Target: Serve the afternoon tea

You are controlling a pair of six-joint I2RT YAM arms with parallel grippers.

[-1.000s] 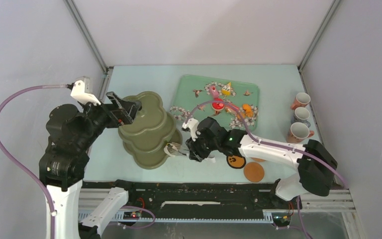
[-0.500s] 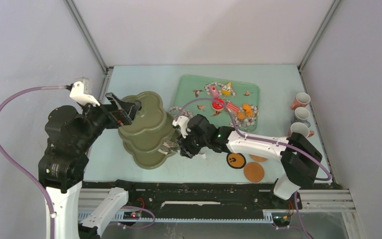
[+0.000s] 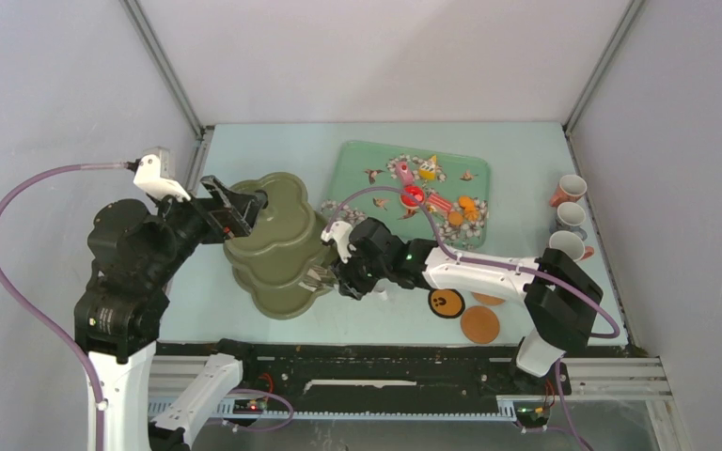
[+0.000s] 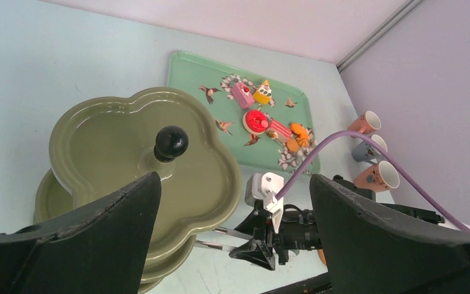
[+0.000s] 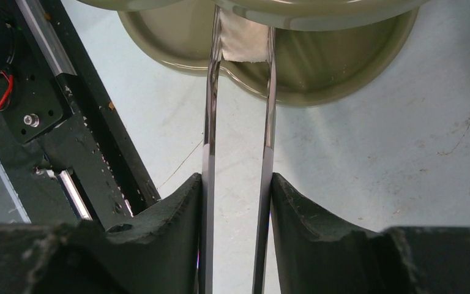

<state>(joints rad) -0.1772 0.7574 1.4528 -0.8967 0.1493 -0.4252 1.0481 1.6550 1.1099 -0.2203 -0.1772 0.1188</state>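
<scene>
In the last second the right gripper [image 3: 346, 277], pinching the metal tongs [image 5: 210, 122], has moved left to the three-tier stand [image 3: 277, 230], so the tong tips now reach over its bottom tier [image 5: 343, 73], probably to deliver. Whether they carry anything is hidden. Several pastries [image 3: 430, 199] lie on the tray [image 3: 362, 160]. The left gripper [image 3: 237, 209] hangs spread at the top tier.

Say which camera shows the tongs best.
The right wrist view: both arms of the tongs run from the right hand to the stand. The top view shows only a glint; the left wrist view, thin strips by the stand.
</scene>
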